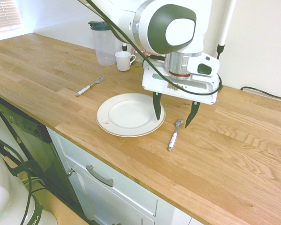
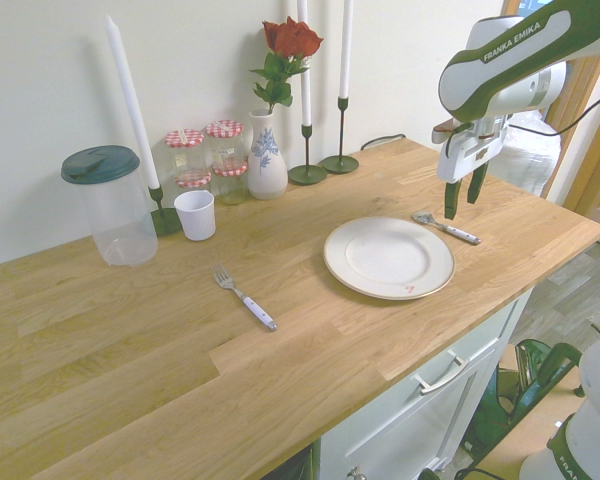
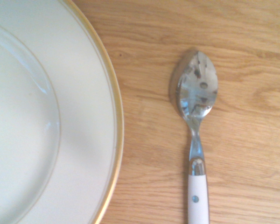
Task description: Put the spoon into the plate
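Note:
The spoon (image 1: 173, 135) (image 2: 446, 228) (image 3: 196, 116), white-handled with a shiny head, lies flat on the wooden counter just beside the plate. The round cream plate (image 1: 150, 125) (image 2: 352, 265) (image 3: 84, 140) is bare, with a small reddish mark on its rim. My gripper (image 1: 175, 114) (image 2: 464, 194) hangs open a short way above the counter, its two dark fingers straddling the gap between the plate's edge and the spoon's head. Nothing is between the fingers.
A white-handled fork (image 1: 89, 86) (image 2: 245, 297) lies further along the counter. A white cup (image 1: 124, 60) (image 2: 195, 214), a clear jug with a green lid (image 2: 110, 205), jars, a vase with a rose (image 2: 267, 150) and candlesticks stand by the wall.

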`<state>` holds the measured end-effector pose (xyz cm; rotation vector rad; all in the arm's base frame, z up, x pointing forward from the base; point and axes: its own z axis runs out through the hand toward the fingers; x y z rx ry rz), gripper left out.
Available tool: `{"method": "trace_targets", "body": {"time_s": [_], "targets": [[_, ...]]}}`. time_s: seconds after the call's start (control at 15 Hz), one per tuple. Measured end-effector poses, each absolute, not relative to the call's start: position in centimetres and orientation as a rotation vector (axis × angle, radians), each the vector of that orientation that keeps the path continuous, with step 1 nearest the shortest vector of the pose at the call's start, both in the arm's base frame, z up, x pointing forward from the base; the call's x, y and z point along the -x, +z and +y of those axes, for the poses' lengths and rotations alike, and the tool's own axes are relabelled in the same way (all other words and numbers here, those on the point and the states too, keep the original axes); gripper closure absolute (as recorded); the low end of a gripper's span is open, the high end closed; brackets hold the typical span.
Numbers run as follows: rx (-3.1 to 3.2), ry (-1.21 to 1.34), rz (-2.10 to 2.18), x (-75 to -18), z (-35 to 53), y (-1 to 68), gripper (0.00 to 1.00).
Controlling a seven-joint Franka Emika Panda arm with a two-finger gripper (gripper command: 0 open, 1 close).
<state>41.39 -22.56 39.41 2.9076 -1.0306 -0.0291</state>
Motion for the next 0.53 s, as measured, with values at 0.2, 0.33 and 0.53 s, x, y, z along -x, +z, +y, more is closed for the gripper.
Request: {"method": "trace_targets", "body": {"time_s": [0.2,0.33,0.53], "targets": [[-2.901,-0.029,-1.040,-41.0,-23.7,38.3,0.00],[-2.902,-0.048,-1.041,-40.6,-23.9,37.1,0.00],[-2.905,-0.053,-1.033,-40.4,-23.7,35.9,1.00]]}}
